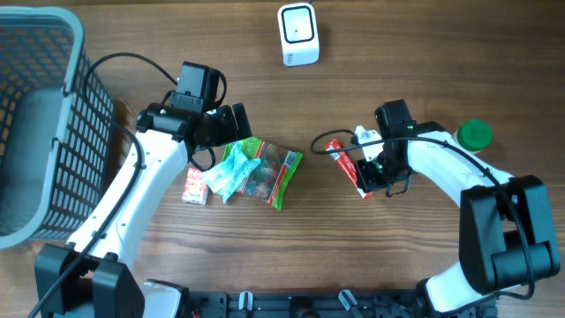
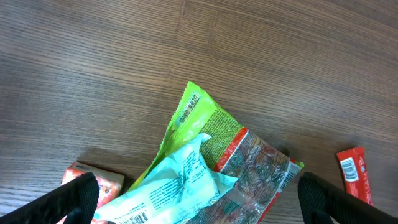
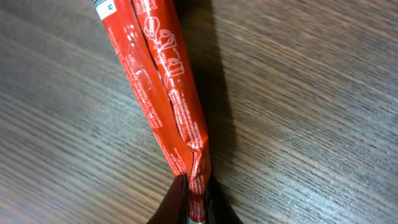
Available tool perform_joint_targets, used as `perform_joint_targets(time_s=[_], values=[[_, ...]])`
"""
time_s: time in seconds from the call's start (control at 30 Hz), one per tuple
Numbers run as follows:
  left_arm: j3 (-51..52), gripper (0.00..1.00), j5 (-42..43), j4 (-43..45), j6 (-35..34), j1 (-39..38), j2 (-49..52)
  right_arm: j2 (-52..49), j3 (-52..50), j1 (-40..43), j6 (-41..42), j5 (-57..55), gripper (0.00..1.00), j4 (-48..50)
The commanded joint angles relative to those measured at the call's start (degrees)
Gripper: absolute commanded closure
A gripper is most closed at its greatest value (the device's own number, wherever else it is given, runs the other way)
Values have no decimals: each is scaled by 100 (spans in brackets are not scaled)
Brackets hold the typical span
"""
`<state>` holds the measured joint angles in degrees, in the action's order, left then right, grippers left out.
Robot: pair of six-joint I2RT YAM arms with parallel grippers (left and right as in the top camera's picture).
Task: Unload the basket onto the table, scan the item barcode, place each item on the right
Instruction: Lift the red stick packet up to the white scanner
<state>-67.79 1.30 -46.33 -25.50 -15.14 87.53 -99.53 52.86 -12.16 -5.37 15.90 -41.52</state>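
Pinched at the bottom edge of the right wrist view, the crimped end of the red snack wrapper [image 3: 165, 93] sits between the fingertips of the right gripper [image 3: 194, 199]; the jaws are closed tight on that seam. From there the wrapper runs away toward the upper left of the frame, lying low over the wooden table [image 3: 311, 124] and throwing a dark shadow along its right side. I can't tell whether it is lifted clear. A white patch shows at its far end, too cropped for me to call it the barcode.

On the overhead view this pair sits right of centre, with a green round cap [image 1: 474, 134] just beyond the arm. The white scanner [image 1: 297, 34] stands at the top middle, well apart from the wrapper.

The left gripper [image 1: 228, 132] hangs with its jaws spread wide and holding nothing, its fingers [image 2: 78, 196] at the lower corners of its own view. Beneath it lie a green candy bag [image 2: 217, 130], a pale teal packet [image 2: 177, 183] on top of it, and a small red carton [image 2: 93, 180] beside them. The wire basket [image 1: 53, 53] fills the left edge.

I judge the pick-up as made and the presenting not yet begun. The next move calls for raising the wrapper, carrying it up toward the scanner, and rolling the wrist so the printed code faces the window; with a thin end-grip, the pack may droop or twist.
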Motion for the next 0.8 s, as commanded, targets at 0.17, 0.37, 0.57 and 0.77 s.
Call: perform_joint_targets(time_s=[0.17, 0.37, 0.57, 0.77], values=[[-70, 0, -76, 0, 109, 15, -20, 24, 57, 42, 1049, 916, 96, 275], [-70, 0, -76, 0, 109, 15, -20, 614, 413, 50, 669, 1869, 95, 2], [-70, 0, -74, 129, 107, 15, -20, 1941, 640, 50, 662, 1873, 96, -675], [-92, 0, -74, 584, -103, 122, -22, 2476, 640, 50, -103, 2621, 96, -1119]])
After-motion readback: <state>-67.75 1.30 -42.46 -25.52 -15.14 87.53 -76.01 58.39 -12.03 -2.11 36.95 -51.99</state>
